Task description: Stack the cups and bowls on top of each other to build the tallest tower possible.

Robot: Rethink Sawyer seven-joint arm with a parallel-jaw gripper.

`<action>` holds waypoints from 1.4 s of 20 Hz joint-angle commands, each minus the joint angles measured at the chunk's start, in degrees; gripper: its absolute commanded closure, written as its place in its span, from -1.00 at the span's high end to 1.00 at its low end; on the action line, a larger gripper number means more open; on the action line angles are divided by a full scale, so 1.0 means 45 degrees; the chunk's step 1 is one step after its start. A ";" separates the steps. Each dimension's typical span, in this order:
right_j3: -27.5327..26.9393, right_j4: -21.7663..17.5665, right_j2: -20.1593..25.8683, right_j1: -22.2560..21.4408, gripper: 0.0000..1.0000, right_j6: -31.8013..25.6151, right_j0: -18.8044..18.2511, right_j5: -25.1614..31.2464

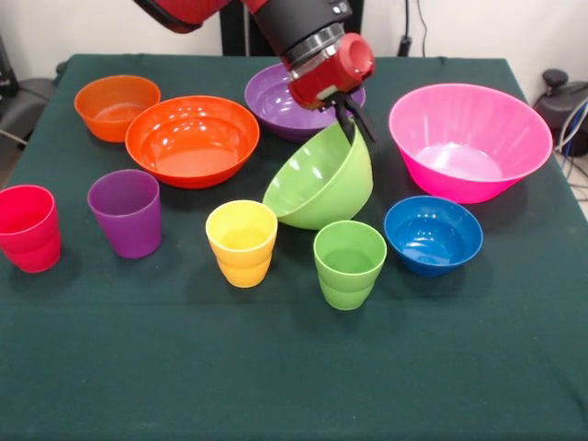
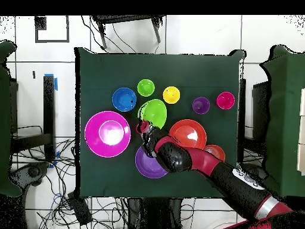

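Front view shows the gripper (image 1: pixel 356 124) clamped on the far rim of the glossy lime green plastic bowl (image 1: pixel 320 184), its thin dark fingers pinching the wall from either side. The bowl hangs tilted, mouth turned toward the left of that view and slightly up, its rounded lower side resting on or just above the dark green cloth of the desk (image 1: pixel 294 367); which of the two cannot be told.

The relation that matters: no tower stands yet. The biggest bowl, glossy pink with flaring walls (image 1: pixel 470 140), sits upright on its own, near the gripper on the right of the front view, while the glossy purple bowl (image 1: pixel 276 101) sits right behind the gripper, partly hidden by the wrist. In the overhead view the pink bowl (image 2: pixel 107 133) lies left of the green one (image 2: pixel 153 113), clear of it. Judged from this, a short sideways carry would reach either one.

Every piece is smooth, hard, shiny plastic, likely slippery on a thin rim pinch. The large orange bowl (image 1: pixel 193 140) and small orange bowl (image 1: pixel 117 107) touch at their rims; the small blue bowl (image 1: pixel 433 235) sits just beside the green ribbed tumbler (image 1: pixel 349 264). The yellow (image 1: pixel 242 243), purple (image 1: pixel 125 212) and red (image 1: pixel 28 227) ribbed tumblers stand upright in a row, apart from one another.
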 commanded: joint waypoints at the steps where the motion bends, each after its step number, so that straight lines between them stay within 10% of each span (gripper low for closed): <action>1: -0.0143 -0.1049 -0.0710 0.2819 -1.00 -0.1112 -0.0420 0.3295; 28: -0.1287 -0.2072 0.0316 0.4356 -1.00 -0.4338 -0.4176 0.6468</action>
